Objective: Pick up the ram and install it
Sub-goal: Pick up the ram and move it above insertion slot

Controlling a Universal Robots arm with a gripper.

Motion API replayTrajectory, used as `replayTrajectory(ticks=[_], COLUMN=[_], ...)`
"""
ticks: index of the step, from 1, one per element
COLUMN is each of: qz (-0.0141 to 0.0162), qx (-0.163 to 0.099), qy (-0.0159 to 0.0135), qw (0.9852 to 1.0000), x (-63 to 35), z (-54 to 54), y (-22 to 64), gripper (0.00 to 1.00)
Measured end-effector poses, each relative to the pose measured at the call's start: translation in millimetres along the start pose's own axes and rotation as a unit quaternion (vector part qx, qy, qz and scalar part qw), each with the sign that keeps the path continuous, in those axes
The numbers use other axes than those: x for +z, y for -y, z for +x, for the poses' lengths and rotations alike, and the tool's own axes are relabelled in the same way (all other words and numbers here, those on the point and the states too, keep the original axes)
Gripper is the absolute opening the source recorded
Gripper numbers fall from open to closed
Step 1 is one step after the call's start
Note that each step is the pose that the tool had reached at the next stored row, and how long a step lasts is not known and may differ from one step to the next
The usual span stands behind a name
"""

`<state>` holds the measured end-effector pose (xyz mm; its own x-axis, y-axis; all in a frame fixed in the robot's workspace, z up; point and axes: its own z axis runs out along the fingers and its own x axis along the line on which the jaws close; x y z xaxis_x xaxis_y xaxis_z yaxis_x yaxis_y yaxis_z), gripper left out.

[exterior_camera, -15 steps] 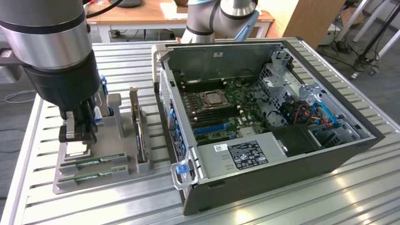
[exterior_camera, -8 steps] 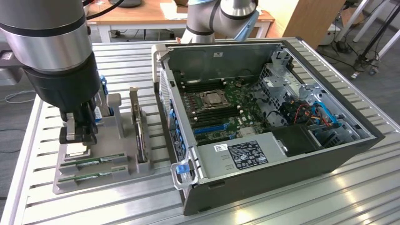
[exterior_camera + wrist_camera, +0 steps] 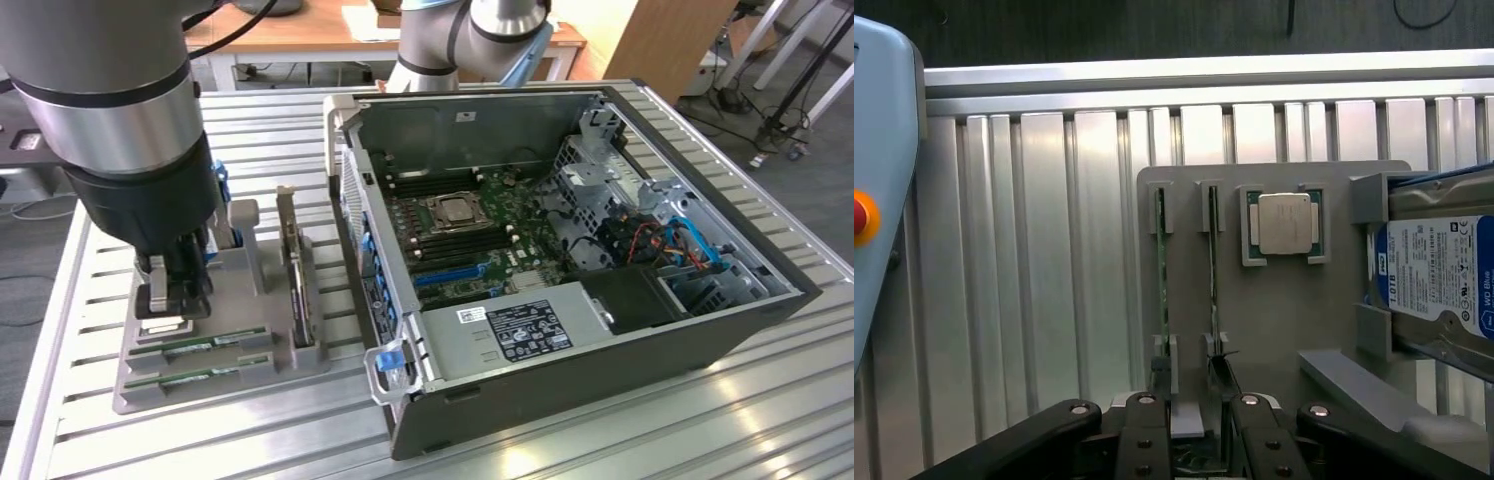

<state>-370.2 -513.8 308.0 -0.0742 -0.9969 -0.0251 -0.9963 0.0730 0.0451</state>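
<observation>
Two green ram sticks [image 3: 200, 346] lie side by side on edge in a grey holder [image 3: 220, 385] at the exterior view's left. In the wrist view they appear edge-on as thin lines, one ram stick [image 3: 1162, 265] beside the other [image 3: 1214, 270]. My gripper [image 3: 175, 300] hangs low over one end of the holder, just above the sticks. Its jaws stand apart with nothing between them, the gripper [image 3: 1194, 425] still above the sticks' near ends. No stick lies in the gap. The open computer case [image 3: 747, 300] shows the motherboard [image 3: 501, 245] with dark ram slots [image 3: 427, 186].
The holder also carries a square silver processor [image 3: 1284, 222] and a hard drive [image 3: 1444, 270] with a blue-white label, standing on edge [image 3: 300, 285]. The case stands close to the holder's side. Everything rests on a ribbed metal table [image 3: 641, 440]. A grey pendant with a red button [image 3: 862, 216] sits nearby.
</observation>
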Motion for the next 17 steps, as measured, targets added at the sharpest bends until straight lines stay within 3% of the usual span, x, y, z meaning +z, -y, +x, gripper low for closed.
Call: replayTrajectory(ticks=[3,12,17], qz=[0.0000,0.0000,0.0000], qx=[0.000,0.000,0.000], qy=[0.0000,0.0000,0.0000], qw=[1.0000,1.0000,1.0000], x=[4.4,4.8,12.1], z=[0.1,4.0,5.0], y=[0.2,0.4,0.9], gripper=[0.30,0.30,0.30])
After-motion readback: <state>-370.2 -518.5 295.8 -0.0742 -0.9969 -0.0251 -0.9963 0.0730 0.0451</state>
